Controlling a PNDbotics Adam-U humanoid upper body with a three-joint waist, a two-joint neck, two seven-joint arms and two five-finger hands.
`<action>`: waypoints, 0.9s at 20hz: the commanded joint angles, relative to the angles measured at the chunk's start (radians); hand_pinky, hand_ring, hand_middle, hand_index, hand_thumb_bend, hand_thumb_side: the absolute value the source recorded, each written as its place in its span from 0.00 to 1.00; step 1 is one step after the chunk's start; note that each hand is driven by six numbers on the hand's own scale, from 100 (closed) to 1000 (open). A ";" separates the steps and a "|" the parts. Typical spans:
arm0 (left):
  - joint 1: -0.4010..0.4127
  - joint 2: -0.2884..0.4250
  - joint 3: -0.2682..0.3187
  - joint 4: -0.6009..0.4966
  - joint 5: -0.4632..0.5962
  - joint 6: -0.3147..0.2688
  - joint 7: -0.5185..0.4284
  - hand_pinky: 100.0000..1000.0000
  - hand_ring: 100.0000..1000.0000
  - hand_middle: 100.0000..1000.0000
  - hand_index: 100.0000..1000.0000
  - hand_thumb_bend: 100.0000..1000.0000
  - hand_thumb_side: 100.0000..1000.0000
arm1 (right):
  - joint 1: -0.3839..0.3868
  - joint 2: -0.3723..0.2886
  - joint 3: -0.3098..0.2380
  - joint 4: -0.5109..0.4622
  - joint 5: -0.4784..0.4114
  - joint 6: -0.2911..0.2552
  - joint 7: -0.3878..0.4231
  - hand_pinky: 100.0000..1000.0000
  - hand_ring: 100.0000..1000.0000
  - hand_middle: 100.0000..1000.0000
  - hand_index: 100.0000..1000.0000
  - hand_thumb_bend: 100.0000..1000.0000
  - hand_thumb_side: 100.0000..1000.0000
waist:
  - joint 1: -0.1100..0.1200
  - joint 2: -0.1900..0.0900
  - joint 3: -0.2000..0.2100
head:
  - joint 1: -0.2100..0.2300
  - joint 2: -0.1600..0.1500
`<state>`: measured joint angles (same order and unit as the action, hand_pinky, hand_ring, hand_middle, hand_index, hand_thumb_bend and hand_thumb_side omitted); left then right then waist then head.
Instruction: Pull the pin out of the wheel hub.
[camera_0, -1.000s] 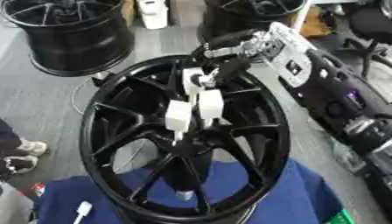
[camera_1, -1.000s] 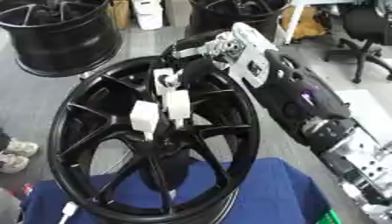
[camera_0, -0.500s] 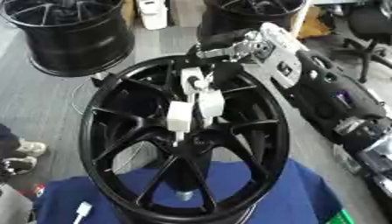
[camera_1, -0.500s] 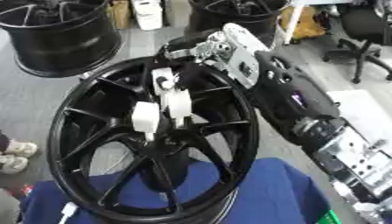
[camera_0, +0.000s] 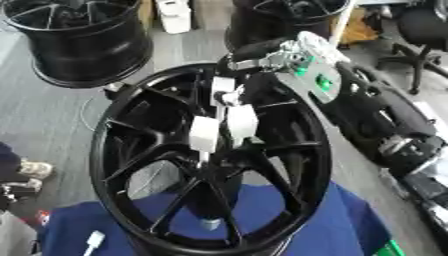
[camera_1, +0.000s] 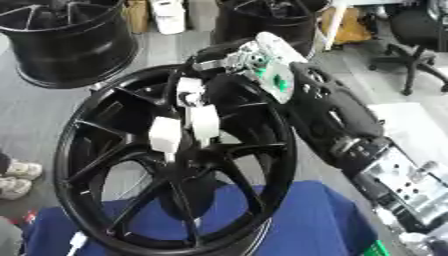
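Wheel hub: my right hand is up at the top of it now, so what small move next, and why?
Probably draw the right hand straight back toward you. Its fingers reach the white pieces at the hub; whether they have closed on the pin cannot be told.

Even, bright indoor light, soft shadows. Whole frame soft and blurry; black wheel hub (camera_0: 210, 165) spokes show faint sheen, no harsh glare.

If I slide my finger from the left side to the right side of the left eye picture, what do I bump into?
Person's shoe → black wheel hub → white pieces at its middle → robot's right hand → right arm.
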<state>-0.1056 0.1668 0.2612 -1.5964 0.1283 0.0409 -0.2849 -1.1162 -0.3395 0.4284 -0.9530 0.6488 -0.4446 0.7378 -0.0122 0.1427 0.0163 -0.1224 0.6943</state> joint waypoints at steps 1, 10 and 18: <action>-0.011 0.013 -0.003 -0.013 0.001 -0.001 -0.003 0.72 0.45 0.50 0.69 0.55 0.61 | -0.002 -0.026 -0.001 0.013 0.032 -0.173 0.169 0.78 0.79 0.76 0.92 0.00 0.88 | 0.003 -0.008 0.000 | -0.003 -0.010; -0.011 0.013 -0.002 -0.013 0.002 0.000 -0.005 0.72 0.45 0.50 0.69 0.55 0.61 | -0.003 -0.045 -0.021 -0.014 0.054 -0.165 0.169 0.66 0.47 0.42 0.85 0.00 0.58 | 0.002 -0.008 -0.001 | -0.002 -0.011; -0.010 0.015 -0.001 -0.012 0.003 0.001 -0.005 0.71 0.45 0.50 0.69 0.55 0.61 | -0.022 -0.066 -0.040 -0.069 0.026 -0.128 0.169 0.51 0.25 0.30 0.80 0.00 0.17 | 0.000 -0.011 -0.004 | -0.001 -0.012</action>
<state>-0.1057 0.1668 0.2611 -1.5964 0.1284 0.0426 -0.2873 -1.1084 -0.3571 0.4123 -0.9944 0.6814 -0.4274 0.7551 -0.0147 0.1436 0.0141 -0.1241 0.6918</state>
